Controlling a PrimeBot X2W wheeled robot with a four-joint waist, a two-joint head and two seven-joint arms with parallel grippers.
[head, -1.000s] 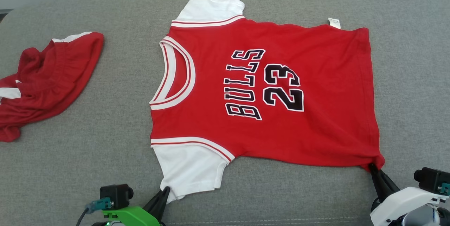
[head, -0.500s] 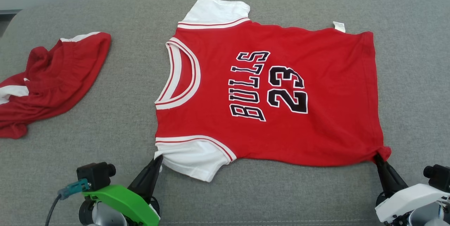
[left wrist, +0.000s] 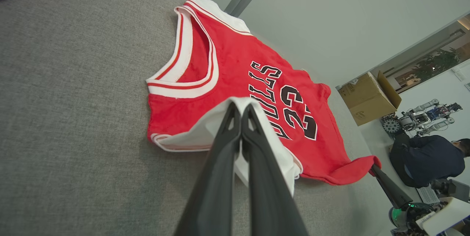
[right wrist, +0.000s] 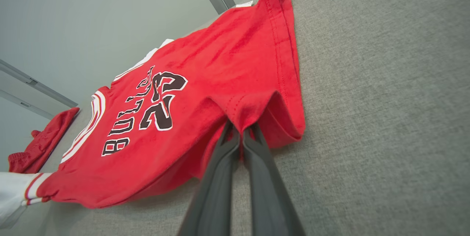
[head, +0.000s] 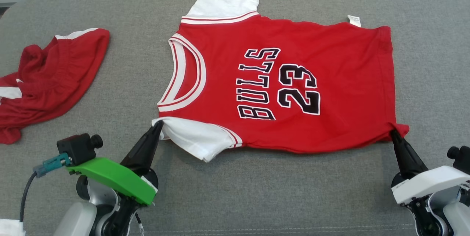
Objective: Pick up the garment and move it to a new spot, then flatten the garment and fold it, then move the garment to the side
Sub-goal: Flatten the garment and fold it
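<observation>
Gripping the jersey [head: 293, 82], which lies right of the red shorts [head: 51, 78], I keep my left tool [head: 158, 123] closed on its white sleeve [head: 198, 138] and my right tool [head: 393, 132] on its hem corner [head: 402, 130]. Both have lifted and moved forward, so I judge the fold begins.

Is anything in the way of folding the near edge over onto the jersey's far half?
Nothing visible. The jersey lies bare on top; the left gripper pinches its near white sleeve, the right gripper its near hem corner. The red shorts lie apart, off to the left.
</observation>
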